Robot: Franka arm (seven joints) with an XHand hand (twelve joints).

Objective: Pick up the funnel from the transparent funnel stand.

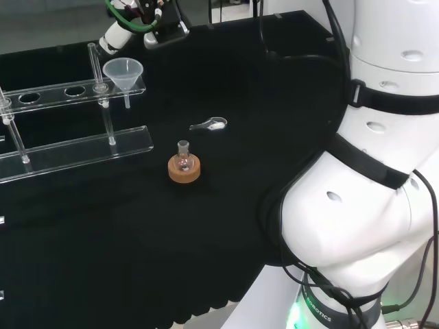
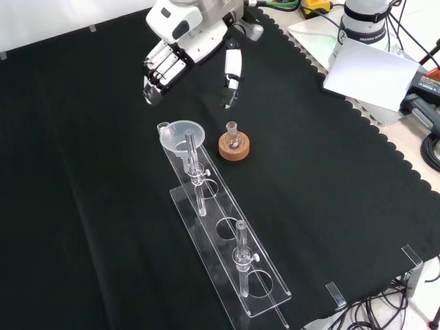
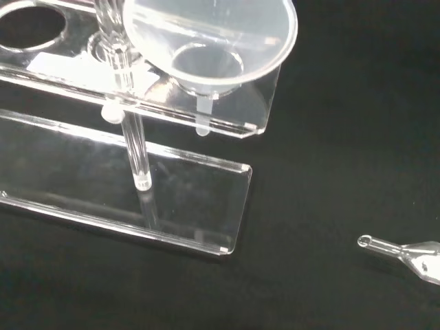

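Note:
The clear plastic funnel (image 1: 123,70) sits in the end hole of the transparent stand (image 1: 68,147), its spout hanging through the upper shelf. In the front view the funnel (image 2: 180,134) is at the stand's (image 2: 258,292) far end. The black and white hand (image 2: 189,31) hovers beyond and above the funnel, open, with its fingers (image 2: 157,72) and thumb (image 2: 232,69) spread and pointing down, holding nothing. In the head view the hand (image 1: 116,35) is behind the funnel. The wrist view looks down on the funnel (image 3: 213,34) and the stand's base (image 3: 199,206).
A small glass flask on a cork ring (image 1: 184,168) stands in front of the stand's end, also seen in the front view as the flask on the ring (image 2: 233,142). A small clear glass piece (image 1: 209,124) lies on the cloth (image 3: 412,253). The stand has more holes and upright rods (image 2: 240,251).

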